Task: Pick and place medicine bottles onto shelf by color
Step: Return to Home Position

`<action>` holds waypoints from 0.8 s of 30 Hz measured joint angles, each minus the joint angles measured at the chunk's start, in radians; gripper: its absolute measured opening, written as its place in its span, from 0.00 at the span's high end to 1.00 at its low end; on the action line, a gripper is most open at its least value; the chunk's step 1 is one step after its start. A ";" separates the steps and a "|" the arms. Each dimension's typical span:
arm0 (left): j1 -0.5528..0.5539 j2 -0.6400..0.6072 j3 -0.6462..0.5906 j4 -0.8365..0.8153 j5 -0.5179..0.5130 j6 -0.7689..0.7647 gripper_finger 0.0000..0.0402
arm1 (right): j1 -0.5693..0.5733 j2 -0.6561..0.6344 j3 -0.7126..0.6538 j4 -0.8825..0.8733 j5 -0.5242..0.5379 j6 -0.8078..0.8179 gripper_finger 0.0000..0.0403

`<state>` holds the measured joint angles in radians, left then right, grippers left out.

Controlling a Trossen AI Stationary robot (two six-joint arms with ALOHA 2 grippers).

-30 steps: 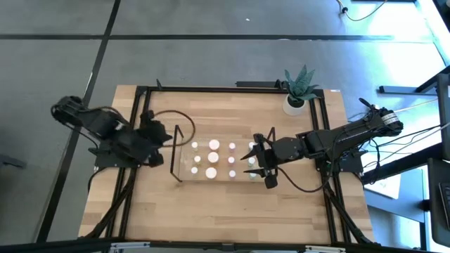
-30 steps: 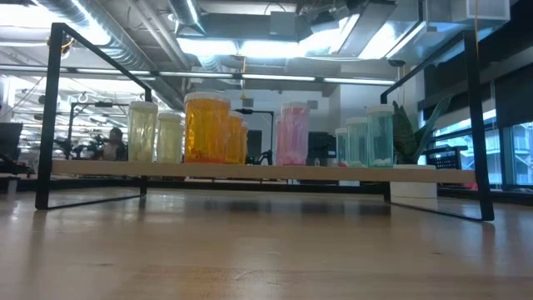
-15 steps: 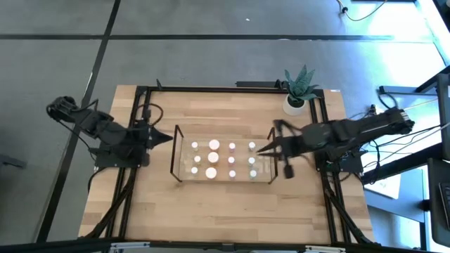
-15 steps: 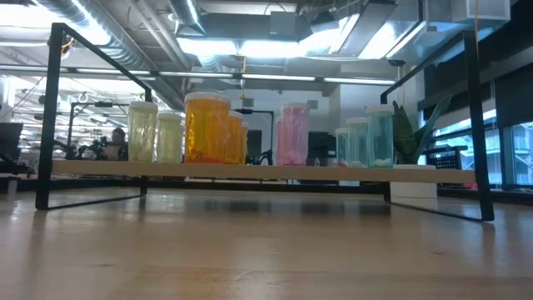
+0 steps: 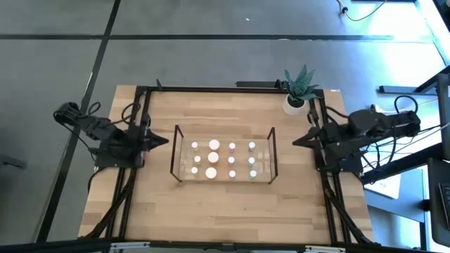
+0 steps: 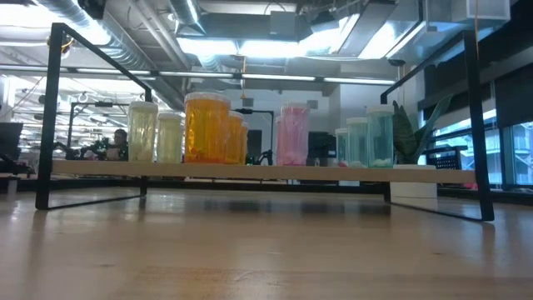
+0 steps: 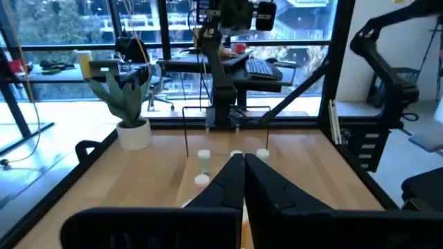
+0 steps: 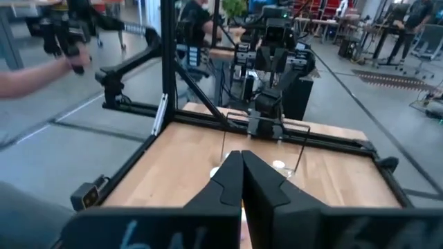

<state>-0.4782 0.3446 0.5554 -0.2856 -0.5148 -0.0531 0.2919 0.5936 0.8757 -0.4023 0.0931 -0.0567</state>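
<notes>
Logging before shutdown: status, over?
Left gripper shut, empty, left of shelf. Right gripper shut, empty, right of shelf. Medicine bottles on shelf, grouped by color. Nothing in the way.

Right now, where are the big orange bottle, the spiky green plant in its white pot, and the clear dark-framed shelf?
Big orange bottle (image 6: 206,129): low view, middle of its body.
Green plant (image 5: 301,81): high view, its leaves.
Clear shelf (image 5: 262,160): high view, bare right end.

Twelve medicine bottles (image 5: 214,145); one shelf (image 5: 174,151); one potted plant (image 5: 299,86).
</notes>
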 joint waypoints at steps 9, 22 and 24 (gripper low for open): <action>0.000 -0.160 -0.138 0.103 0.013 0.012 1.00 | 0.000 -0.287 -0.227 0.087 0.001 0.080 1.00; 0.001 -0.342 -0.252 0.114 0.011 0.047 1.00 | 0.000 -0.587 -0.404 0.081 0.007 0.109 1.00; 0.001 -0.342 -0.251 0.121 0.012 0.040 1.00 | 0.000 -0.580 -0.406 0.075 0.006 0.109 1.00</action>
<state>-0.4770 0.0025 0.3042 -0.1648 -0.5032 -0.0130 0.2916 0.0134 0.4698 -0.3274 0.0990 0.0527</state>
